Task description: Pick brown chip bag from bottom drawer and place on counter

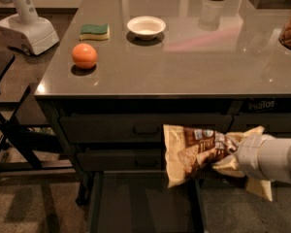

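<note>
So the chip bag (194,152) is up in the air right now. It isn't in the bottom drawer (95,203) or on the counter (184,62). It hangs in front of the two shut upper drawers (136,128), just over the right part of the pulled-out bottom drawer and well below the counter edge.

The bag lies roughly sideways, with its long axis running left to right and the left end dipping a bit lower. Its printed brown face is toward the camera. The free cream end points left and flares out wide. The right end is scrunched up around the gripper (224,155), which comes in from the right on a fat white arm (271,158). The gripper is pinched shut on that right end, and nothing else touches the bag.

Up on the counter there's an orange (84,56) near the front left corner, with a green-and-yellow sponge (94,31) behind it and a small white bowl (146,27) just right of the sponge. All of that is well apart from the bag.
</note>
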`<state>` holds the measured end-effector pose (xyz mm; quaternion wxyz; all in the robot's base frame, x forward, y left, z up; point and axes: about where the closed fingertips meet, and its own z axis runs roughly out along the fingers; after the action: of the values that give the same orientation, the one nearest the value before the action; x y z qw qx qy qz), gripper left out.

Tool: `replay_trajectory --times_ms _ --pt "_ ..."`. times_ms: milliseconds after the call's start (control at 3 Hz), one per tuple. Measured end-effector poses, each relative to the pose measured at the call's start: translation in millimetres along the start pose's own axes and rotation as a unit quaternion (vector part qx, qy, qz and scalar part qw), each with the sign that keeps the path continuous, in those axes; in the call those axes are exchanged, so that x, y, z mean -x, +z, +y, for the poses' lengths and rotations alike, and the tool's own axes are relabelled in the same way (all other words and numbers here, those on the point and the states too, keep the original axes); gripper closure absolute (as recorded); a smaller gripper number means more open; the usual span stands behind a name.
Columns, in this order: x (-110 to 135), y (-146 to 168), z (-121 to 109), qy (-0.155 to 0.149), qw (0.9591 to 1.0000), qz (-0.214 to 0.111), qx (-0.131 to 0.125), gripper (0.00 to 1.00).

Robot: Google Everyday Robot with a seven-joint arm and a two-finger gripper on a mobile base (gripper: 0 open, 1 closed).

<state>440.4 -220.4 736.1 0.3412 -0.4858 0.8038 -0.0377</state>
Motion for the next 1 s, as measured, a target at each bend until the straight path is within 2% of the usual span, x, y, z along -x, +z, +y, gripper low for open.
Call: replay_trajectory --times_ms 333,667,1000 --pt "23 -54 -27 -0.013 0.999 0.001 -0.042 1.0" --pt "23 -54 -27 -0.013 0.999 0.001 -0.042 1.0" --pt "40 -65 -58 -0.002 0.9979 -0.019 -0.063 1.0"
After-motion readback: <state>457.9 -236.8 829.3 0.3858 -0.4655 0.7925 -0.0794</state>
